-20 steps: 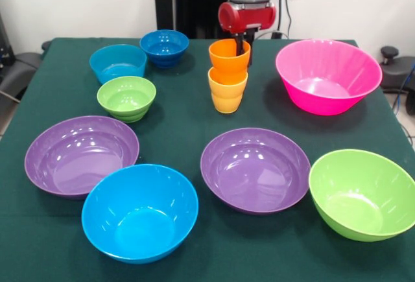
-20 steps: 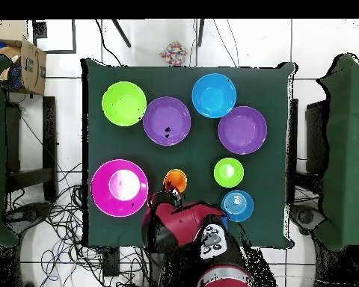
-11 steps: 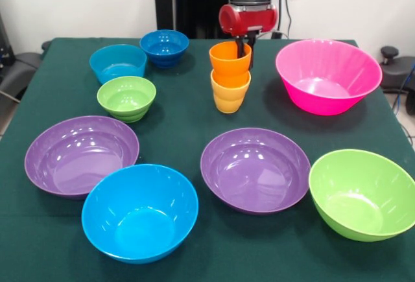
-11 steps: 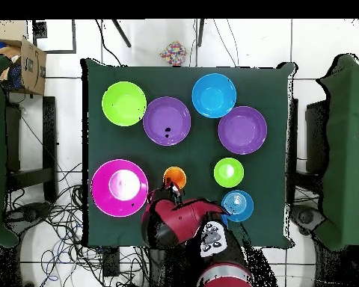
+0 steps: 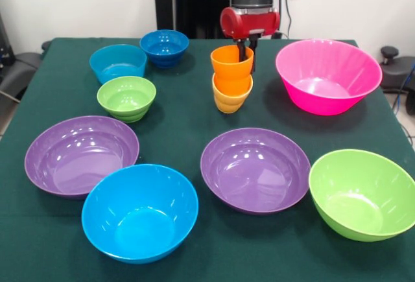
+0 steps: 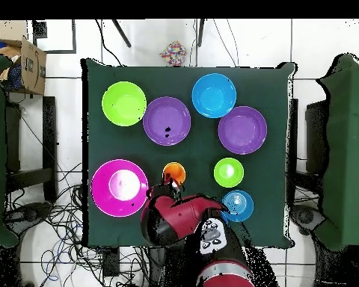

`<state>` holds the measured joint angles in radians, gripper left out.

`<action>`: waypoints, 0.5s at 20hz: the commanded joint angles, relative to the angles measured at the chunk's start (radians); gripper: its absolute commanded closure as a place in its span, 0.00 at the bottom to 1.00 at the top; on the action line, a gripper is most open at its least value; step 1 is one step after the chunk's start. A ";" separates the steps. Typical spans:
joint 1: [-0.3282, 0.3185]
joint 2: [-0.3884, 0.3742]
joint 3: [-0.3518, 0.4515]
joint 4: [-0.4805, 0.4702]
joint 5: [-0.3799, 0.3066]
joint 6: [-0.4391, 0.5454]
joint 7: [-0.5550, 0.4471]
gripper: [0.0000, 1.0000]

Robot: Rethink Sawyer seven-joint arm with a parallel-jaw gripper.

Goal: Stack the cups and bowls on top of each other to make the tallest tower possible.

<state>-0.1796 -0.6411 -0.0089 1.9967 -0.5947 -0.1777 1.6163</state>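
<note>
Cups sit nested near the desk's [image 5: 194, 117] far middle: the orange cup [image 5: 231, 62] rides in the yellow-orange cup [image 5: 228, 99], and the pair leans a little. The pincer [image 5: 245, 50] comes down at the orange cup's rim, one dark finger inside and one outside, closed on the wall as far as the front view lets me see; its tips are partly hidden by the cup. Overhead, the red arm [image 6: 179, 220] covers most of the pincer and hides the dark blue bowl [image 5: 164, 47] almost fully, and only the orange cup's mouth shows.

Light blue bowl [image 5: 117, 62] and small green bowl [image 5: 126, 96] stand close together left of the cups in the front view, apart from them. The pink bowl [image 5: 328, 74] stands just right of the cups with a narrow strip of cloth between. Nearer the camera lie two purple bowls [image 5: 255, 168] [image 5: 81, 154], a large blue bowl [image 5: 139, 212] touching or overlapping the left purple one, and a large green bowl [image 5: 362, 193] cut off by the picture's right edge. The widest bare cloth runs down the middle between the two purple bowls. Overhead, the pink bowl sits close to the desk's edge.
</note>
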 commanded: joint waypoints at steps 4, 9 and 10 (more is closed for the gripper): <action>-0.017 0.053 0.084 -0.078 0.014 -0.011 0.138 1.00; -0.028 0.056 0.085 -0.079 0.012 -0.006 0.137 1.00; -0.030 0.056 0.084 -0.079 0.011 -0.006 0.136 1.00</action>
<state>-0.1821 -0.6226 -0.0013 1.9928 -0.5945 -0.1779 1.6163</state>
